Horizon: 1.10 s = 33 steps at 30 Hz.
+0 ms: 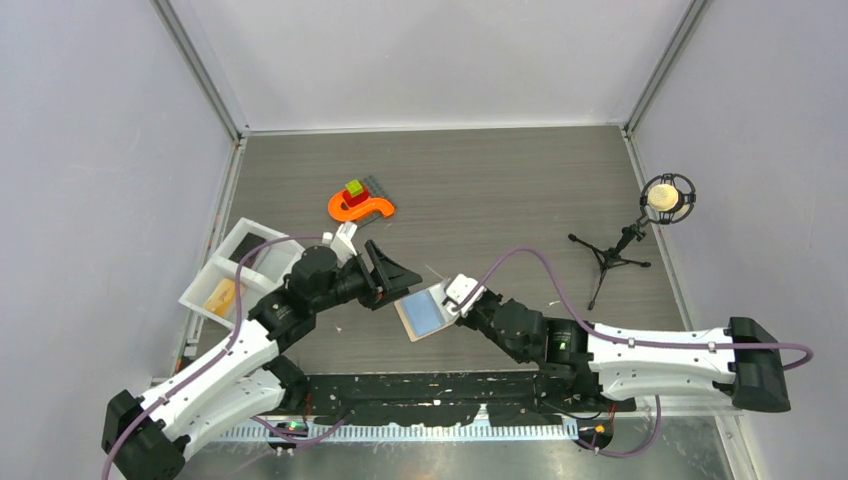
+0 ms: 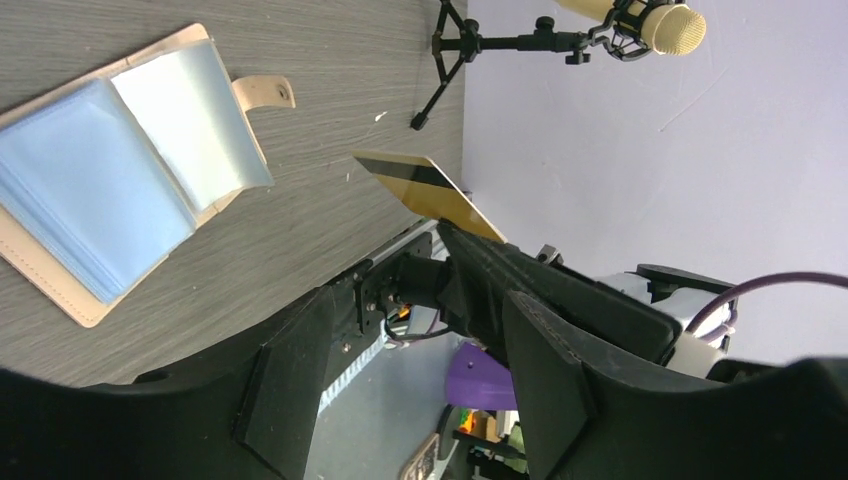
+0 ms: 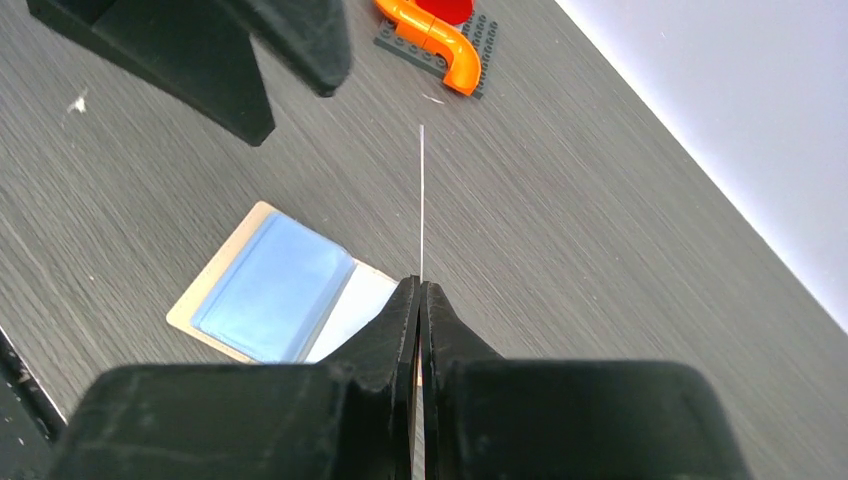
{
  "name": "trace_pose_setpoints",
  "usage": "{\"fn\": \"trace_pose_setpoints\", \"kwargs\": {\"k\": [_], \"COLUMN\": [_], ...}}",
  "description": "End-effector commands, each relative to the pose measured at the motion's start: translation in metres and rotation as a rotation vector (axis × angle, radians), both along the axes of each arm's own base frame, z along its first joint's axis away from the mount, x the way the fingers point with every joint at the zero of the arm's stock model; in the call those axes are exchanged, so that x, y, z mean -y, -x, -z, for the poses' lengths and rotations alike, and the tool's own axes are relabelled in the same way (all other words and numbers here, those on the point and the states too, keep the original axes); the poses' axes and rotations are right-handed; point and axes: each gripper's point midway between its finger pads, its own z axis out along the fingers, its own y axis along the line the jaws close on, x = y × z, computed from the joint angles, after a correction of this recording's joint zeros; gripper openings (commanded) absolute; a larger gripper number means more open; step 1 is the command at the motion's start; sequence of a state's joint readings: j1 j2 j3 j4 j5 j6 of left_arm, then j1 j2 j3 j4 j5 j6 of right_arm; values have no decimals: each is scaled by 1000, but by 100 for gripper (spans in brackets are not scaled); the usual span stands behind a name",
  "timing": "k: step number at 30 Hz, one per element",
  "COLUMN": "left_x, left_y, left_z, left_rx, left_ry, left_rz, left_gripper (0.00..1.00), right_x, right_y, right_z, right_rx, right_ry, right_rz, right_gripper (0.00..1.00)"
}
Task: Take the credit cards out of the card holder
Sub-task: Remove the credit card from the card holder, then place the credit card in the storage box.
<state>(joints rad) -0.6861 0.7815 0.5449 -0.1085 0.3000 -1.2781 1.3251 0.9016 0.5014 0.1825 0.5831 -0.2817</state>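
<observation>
The card holder lies open on the table, pale blue inner faces up, between the two grippers. In the left wrist view it shows its beige snap tab. My right gripper is shut on an orange-yellow credit card with a black stripe and holds it above the table, just right of the holder. In the right wrist view the card is edge-on, sticking out of the closed gripper, with the holder below left. My left gripper is open and empty, just left of the holder.
A white multi-compartment tray stands at the left edge, with something yellowish in its near compartment. An orange S-shaped toy with small blocks lies behind the grippers. A microphone on a tripod stands at the right.
</observation>
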Motion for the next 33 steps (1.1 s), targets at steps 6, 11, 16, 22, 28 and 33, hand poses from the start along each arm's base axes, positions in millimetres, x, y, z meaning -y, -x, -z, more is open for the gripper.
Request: {"fn": "trace_pose_setpoints", "kwargs": {"k": [6, 11, 16, 22, 28, 33], "left_x": [11, 14, 20, 21, 25, 23], "left_y": [-2, -4, -6, -6, -7, -9], "left_z": [-17, -8, -7, -3, -8, 5], "left_rx": [6, -22, -42, -45, 84, 234], "left_ry": [113, 125, 152, 168, 153, 1], "left_rz": [13, 11, 24, 24, 86, 170], "left_gripper": [65, 61, 44, 10, 0, 0], "right_x": [-18, -28, -34, -35, -30, -21], "right_y": [4, 12, 18, 22, 27, 41], "right_z": [-22, -23, -19, -12, 1, -1], "right_rx": [112, 136, 158, 170, 103, -27], "right_ry": [75, 94, 130, 175, 163, 35], "right_rz": [52, 34, 24, 27, 15, -58], "right_gripper": [5, 5, 5, 5, 32, 48]}}
